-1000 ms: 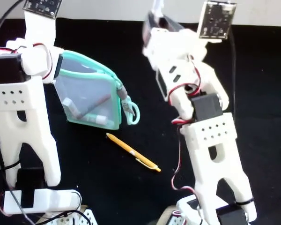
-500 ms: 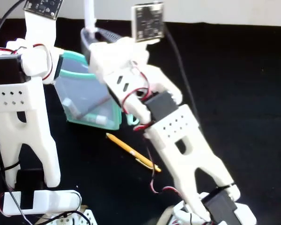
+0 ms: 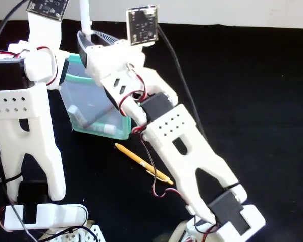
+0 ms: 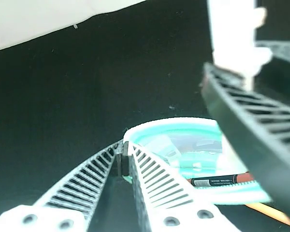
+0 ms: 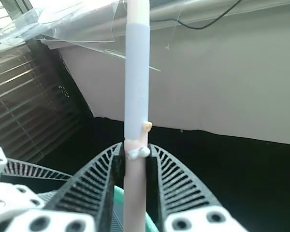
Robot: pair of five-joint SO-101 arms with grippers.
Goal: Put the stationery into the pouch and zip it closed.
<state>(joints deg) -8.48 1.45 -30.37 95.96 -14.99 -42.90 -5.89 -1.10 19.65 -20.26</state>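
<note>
The teal see-through pouch (image 3: 93, 103) lies at the back left with its mouth held open; my left gripper (image 3: 65, 70) is shut on its rim (image 4: 126, 145). Inside lie a red-and-black pen (image 4: 217, 181) and a small white item (image 3: 76, 114). My right gripper (image 3: 88, 38) hangs over the pouch's mouth, shut on a white pen (image 5: 137, 72) that stands upright and sticks up past the fingers (image 3: 84, 10). In the left wrist view that pen (image 4: 232, 34) and a dark right finger (image 4: 251, 125) hover just above the pouch (image 4: 183, 145). A yellow pencil (image 3: 144, 164) lies on the black table in front of the pouch.
The right arm's white links (image 3: 182, 146) stretch diagonally across the table's middle, beside the pencil's near end. The left arm's base (image 3: 25, 151) stands at the front left. Bare black cloth (image 3: 257, 101) spreads to the right, and a pale wall lies behind.
The right arm has swung from the table's middle leftward to above the pouch, carrying the white pen upright. The left arm, the pouch and the yellow pencil have stayed put.
</note>
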